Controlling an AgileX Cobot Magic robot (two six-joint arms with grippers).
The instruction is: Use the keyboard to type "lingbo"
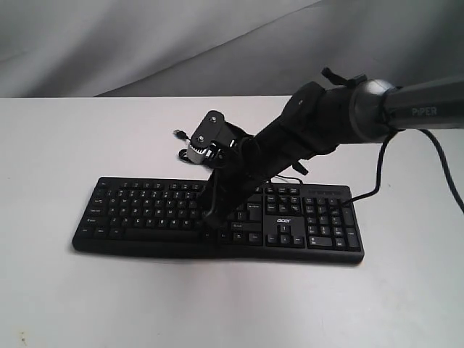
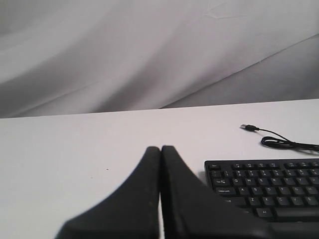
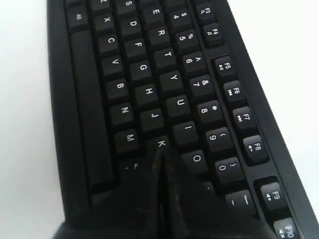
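Note:
The black keyboard (image 1: 145,210) lies across the white table, with its number pad to the right. My right gripper (image 1: 212,216) reaches in from the right and slants down onto the letter keys, jaws shut with nothing between them. In the right wrist view its tip (image 3: 160,152) rests just past the K key (image 3: 161,143), beside the O key (image 3: 196,158); the key under the tip is hidden. My left gripper (image 2: 160,148) is shut and empty above bare table, off the keyboard's (image 2: 269,184) Esc end. It does not show in the exterior view.
The keyboard's thin cable (image 2: 284,143) lies coiled on the table behind it, ending in a loose USB plug (image 1: 177,133). A grey cloth backdrop (image 1: 145,43) hangs behind the white table (image 1: 232,304). The right arm (image 1: 341,112) spans the keyboard's right half.

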